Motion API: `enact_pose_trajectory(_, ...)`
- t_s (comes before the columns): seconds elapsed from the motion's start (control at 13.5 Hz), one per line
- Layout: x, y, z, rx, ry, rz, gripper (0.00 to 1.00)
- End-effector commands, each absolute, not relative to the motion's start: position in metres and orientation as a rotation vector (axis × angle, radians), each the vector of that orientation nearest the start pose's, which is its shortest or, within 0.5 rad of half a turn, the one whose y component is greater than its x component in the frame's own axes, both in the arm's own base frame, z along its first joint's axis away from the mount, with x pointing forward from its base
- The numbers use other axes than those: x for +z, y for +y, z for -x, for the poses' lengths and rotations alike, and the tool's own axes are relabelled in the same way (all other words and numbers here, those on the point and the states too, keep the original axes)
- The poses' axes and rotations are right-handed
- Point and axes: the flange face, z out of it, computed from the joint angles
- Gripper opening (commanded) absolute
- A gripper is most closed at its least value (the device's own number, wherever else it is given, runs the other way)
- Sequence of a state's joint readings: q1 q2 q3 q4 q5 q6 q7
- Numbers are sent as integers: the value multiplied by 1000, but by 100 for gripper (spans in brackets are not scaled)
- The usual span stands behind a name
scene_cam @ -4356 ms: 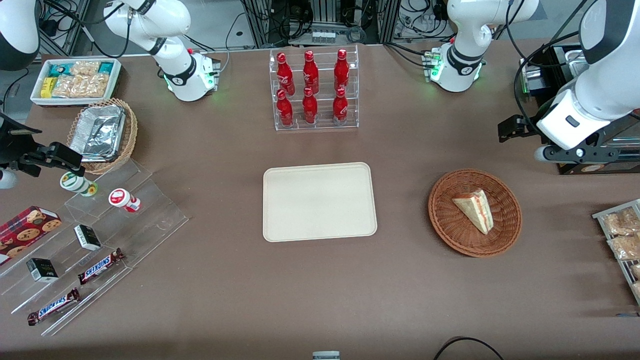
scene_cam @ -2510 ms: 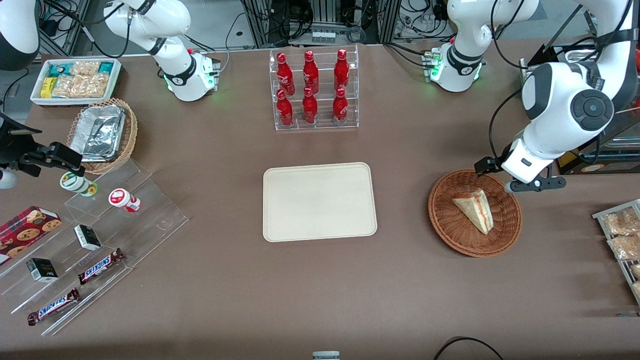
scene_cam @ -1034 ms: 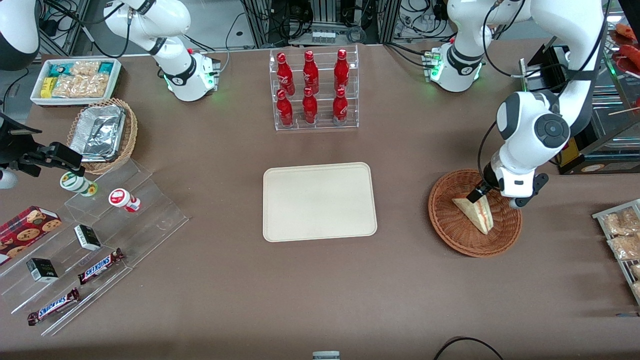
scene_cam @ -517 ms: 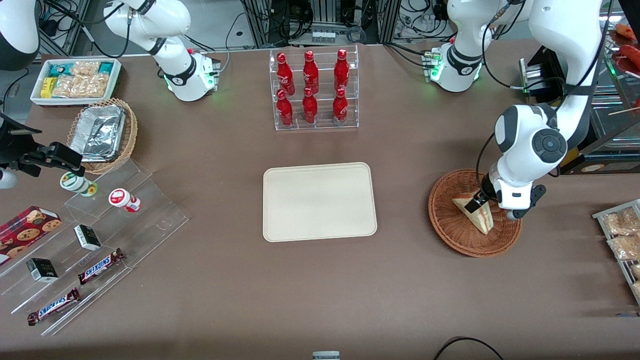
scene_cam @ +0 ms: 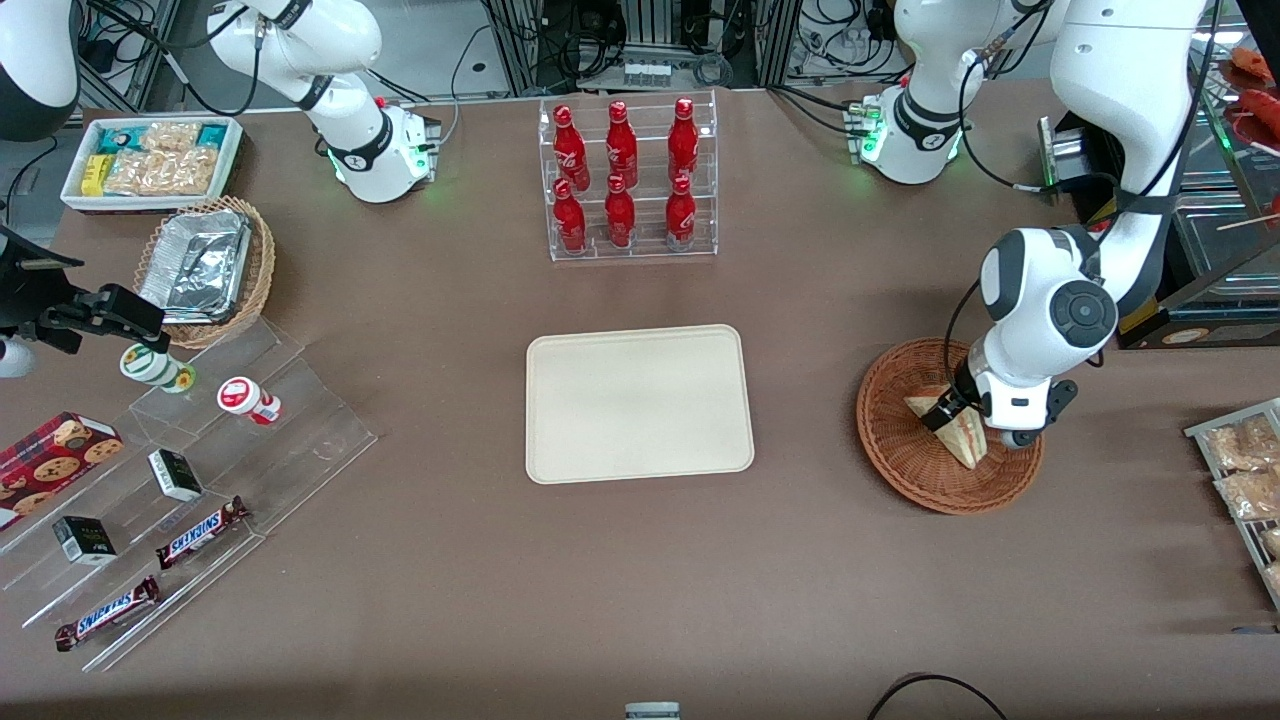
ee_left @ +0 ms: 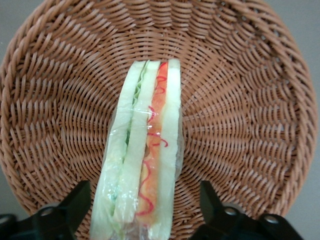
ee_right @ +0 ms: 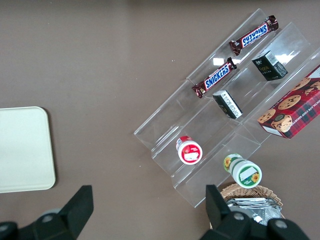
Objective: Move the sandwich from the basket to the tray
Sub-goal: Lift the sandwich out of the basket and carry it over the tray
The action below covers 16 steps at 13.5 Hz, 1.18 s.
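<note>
Sandwich [ee_left: 145, 155] lies mid-basket [ee_left: 250, 100], gripper [ee_left: 145, 210] spread wide astride it, gaps both sides.

The claw [scene_cam: 958, 412] hangs above the basket [scene_cam: 905, 455], its open fingers [ee_left: 75, 202] straddling the sandwich [ee_left: 145, 155] with wicker bare on either side. Bare desk [scene_cam: 810, 400] lies between basket and tray [scene_cam: 640, 403]. The bottle rack [scene_cam: 628, 180] stands farther from the front camera than the tray.

brown table [scene_cam: 400, 560], cabled metal frames [scene_cam: 650, 40] above it
</note>
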State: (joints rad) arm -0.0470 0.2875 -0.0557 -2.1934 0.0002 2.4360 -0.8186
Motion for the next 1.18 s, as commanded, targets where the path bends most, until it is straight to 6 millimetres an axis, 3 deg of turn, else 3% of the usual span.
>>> enact_pose_trajectory(0.0, 249, -60, -554, 58, -1064, 2931, 14)
enact_pose_trajectory(0.07, 251, -61, -552, 63, -1007, 2923, 0)
enact_pose_trajectory(0.3, 269, -67, -555, 113, -889, 2886, 0)
enact_pose_trajectory(0.59, 307, -104, -571, 202, -712, 2904, 0)
enact_pose_trajectory(0.96, 338, -187, -561, 222, -481, 2972, 0)
enact_pose_trajectory(1.11, 333, -226, -558, 230, -390, 3018, 0)
